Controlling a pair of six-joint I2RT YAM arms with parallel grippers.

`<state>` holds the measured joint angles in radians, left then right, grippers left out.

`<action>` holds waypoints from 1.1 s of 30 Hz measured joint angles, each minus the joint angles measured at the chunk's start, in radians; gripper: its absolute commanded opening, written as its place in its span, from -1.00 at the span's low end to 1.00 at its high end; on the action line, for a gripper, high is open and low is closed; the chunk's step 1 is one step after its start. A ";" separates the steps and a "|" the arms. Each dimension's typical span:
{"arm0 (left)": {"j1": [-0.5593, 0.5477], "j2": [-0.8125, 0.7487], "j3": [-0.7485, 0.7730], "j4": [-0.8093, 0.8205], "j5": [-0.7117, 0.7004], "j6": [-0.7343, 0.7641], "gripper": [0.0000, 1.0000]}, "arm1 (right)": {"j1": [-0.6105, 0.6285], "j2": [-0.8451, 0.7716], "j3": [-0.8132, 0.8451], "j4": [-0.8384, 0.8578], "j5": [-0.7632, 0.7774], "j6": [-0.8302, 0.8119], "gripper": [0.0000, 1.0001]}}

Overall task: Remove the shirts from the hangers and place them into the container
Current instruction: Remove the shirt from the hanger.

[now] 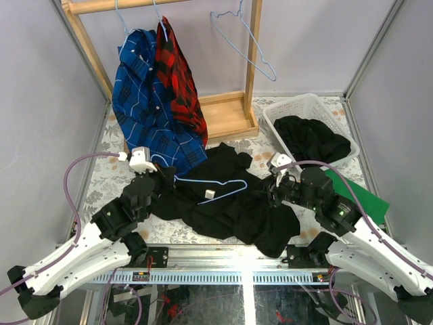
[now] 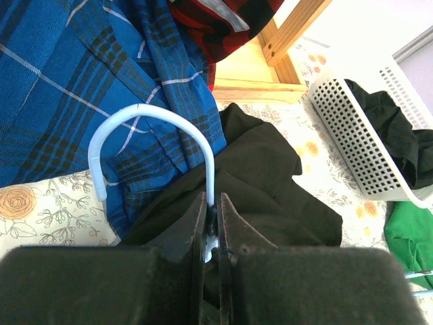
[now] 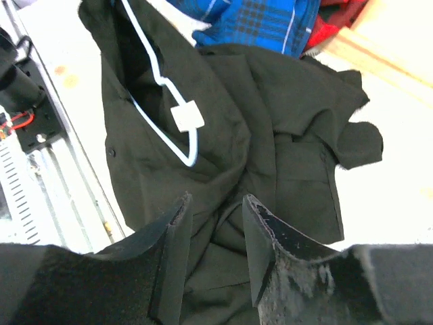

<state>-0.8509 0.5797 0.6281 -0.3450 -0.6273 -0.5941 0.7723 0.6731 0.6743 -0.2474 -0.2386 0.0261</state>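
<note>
Left wrist view: left gripper [image 2: 211,203] clamps hanger [image 2: 159,122] neck; right wrist view: right gripper [image 3: 215,210] half-open, empty, above black shirt [image 3: 270,135] beside hanger. Risk: unpinned shirt drags along.

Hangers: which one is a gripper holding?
The hanger lying with the black shirt on the table; the left gripper pinches its hook. The others hang on the wooden rack.

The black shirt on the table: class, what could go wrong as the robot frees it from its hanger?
The left gripper pinches only the hook of the hanger; it may twist or slip once the black shirt is pulled.
The right gripper hangs open over the cloth and might catch hanger wire too.
The blue plaid shirt lies against it and may be dragged.
</note>
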 measured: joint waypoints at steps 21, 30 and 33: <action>0.000 0.116 0.028 0.002 0.106 0.076 -0.99 | 0.000 0.350 0.107 0.072 -0.238 0.065 0.00; 0.000 0.127 0.029 0.002 0.103 0.084 -0.99 | 0.000 0.343 0.107 0.072 -0.269 0.072 -0.22; 0.000 0.127 0.029 0.002 0.103 0.084 -0.99 | 0.000 0.345 0.107 0.072 -0.276 0.071 -0.29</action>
<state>-0.8509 0.7067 0.6567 -0.3431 -0.5243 -0.5102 0.7719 1.0183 0.7815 -0.1757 -0.5144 0.0971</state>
